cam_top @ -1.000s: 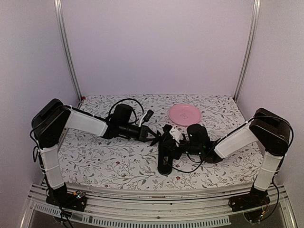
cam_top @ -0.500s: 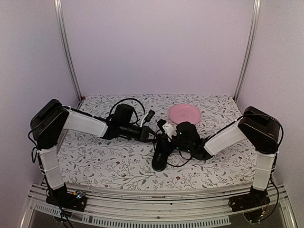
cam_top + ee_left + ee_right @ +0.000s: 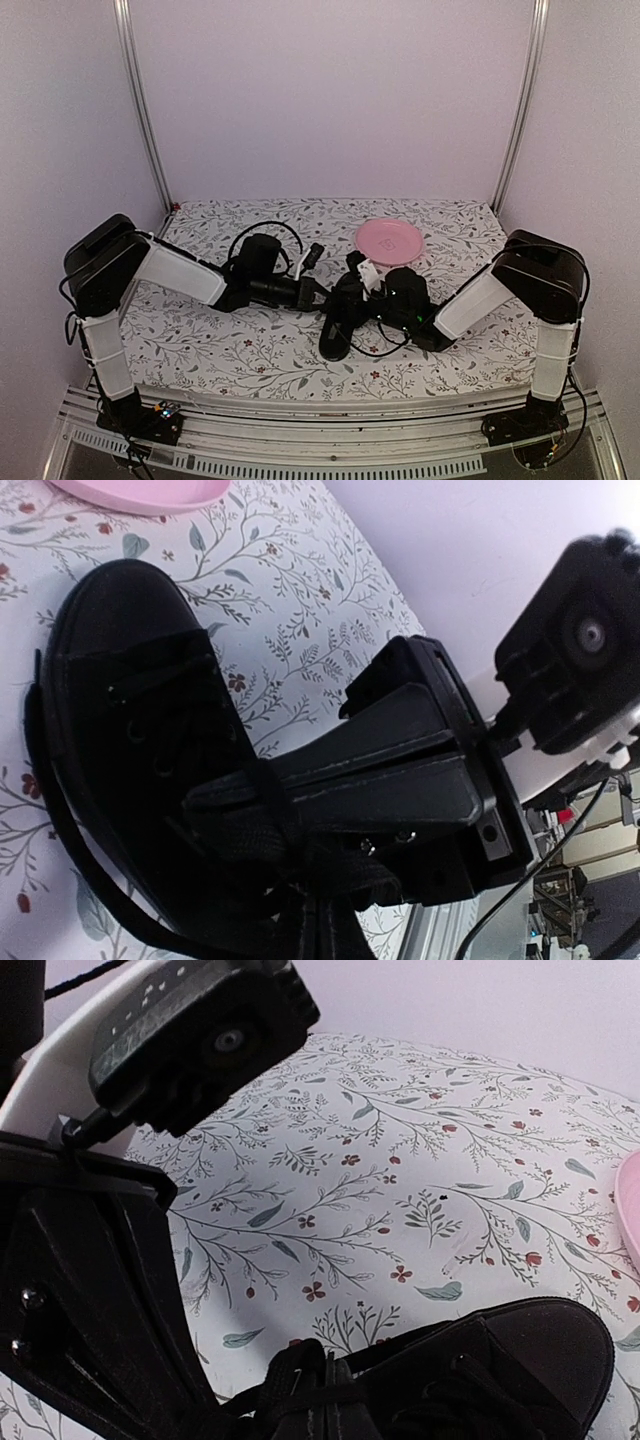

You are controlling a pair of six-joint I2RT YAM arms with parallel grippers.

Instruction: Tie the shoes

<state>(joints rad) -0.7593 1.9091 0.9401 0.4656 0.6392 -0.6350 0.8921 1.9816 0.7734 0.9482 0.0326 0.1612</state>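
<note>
1. at the near edge of the counter (image 3: 230,345), the two arm bases (image 3: 135,418) stand well apart, and both arms reach inward to meet over the middle. an outward pull has room on either side.
2. near the middle lies the shoe (image 3: 334,335), sole down on the counter. the wrist views show its toe cap turned toward the far side.
3. over the laced part, the left claw (image 3: 320,292) and the right claw (image 3: 352,300) meet almost tip to tip, both closed. the laces (image 3: 268,790) cross the right claw's finger, but black on black hides whether either claw truly pinches a strand.
4. the step in hand looks like drawing the strands across each other. to do it well, pull low and level, each claw moving away from the other at an equal pace, so the light shoe neither slides nor tips.
5. mind the tips: they sit so near each other that a twist of either wrist could knock the other and lose the lace.
6. beyond the shoe, the pink plate (image 3: 389,240) sits near the toe end. steer any far-going pull clear of it.
</note>
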